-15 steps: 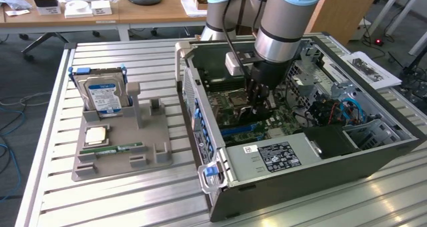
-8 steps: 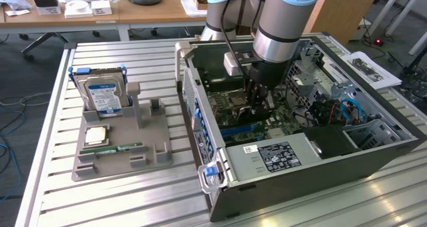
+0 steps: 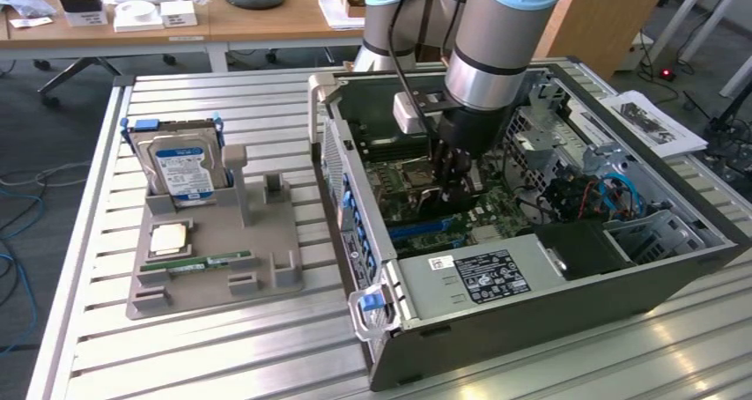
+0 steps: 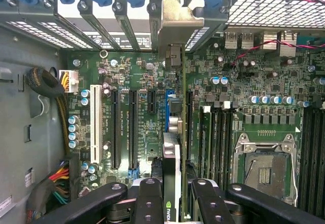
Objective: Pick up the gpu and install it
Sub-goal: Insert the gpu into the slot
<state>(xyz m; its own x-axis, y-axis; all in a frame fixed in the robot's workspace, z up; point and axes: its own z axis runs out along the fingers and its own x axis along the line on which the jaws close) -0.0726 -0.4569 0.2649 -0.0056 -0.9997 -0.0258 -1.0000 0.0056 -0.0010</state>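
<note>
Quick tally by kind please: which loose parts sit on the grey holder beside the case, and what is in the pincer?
hard drive: 1, standing upright in the grey holder
square processor chip: 1, flat on the holder
green memory stick: 1, flat on the holder
gpu: 1, gripped edge-on in the pincer
Total: 4

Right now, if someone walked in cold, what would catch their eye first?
The arm reaches down into the open case on the slatted table. Its gripper is clamped on the gpu, which it holds edge-on over the green motherboard. On the exterior view's left, a grey tray holds a hard drive standing upright.
</note>
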